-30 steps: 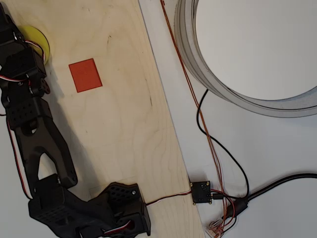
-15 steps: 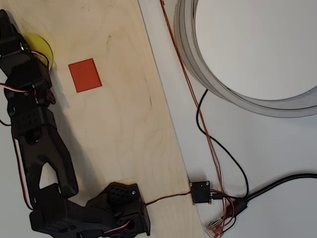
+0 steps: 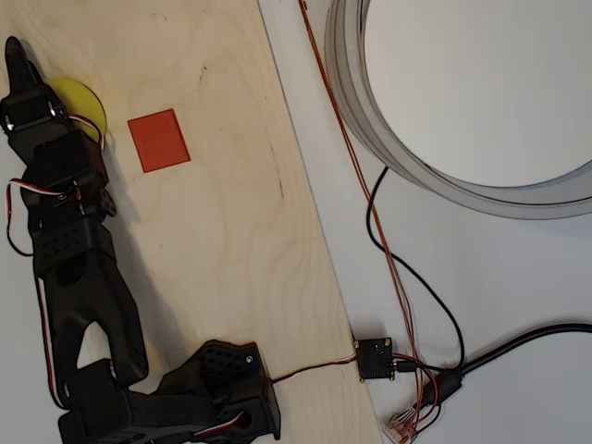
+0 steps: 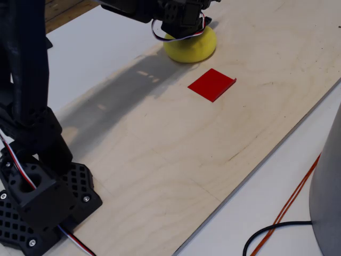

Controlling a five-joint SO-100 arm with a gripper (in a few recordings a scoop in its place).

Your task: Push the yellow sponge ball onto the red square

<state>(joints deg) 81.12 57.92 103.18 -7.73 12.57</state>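
Pale plywood board [image 3: 231, 231]; yellow sponge ball [image 4: 194, 47], red square [image 3: 159, 140] on it

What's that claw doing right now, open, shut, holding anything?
Gripper: over the yellow sponge ball; open or shut cannot be told, and no grasp shows.

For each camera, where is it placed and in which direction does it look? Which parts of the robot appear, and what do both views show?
Overhead view: sits above, looking straight down on the wooden board; the black arm runs from its base at the bottom up the left edge, its gripper beside the yellow sponge ball.
Fixed view: sits raised above the board near the arm's base, looking down at a slant along the board toward the ball; the base and the wrist above the ball show.
Shared: the ball, the red square, the board, the arm.
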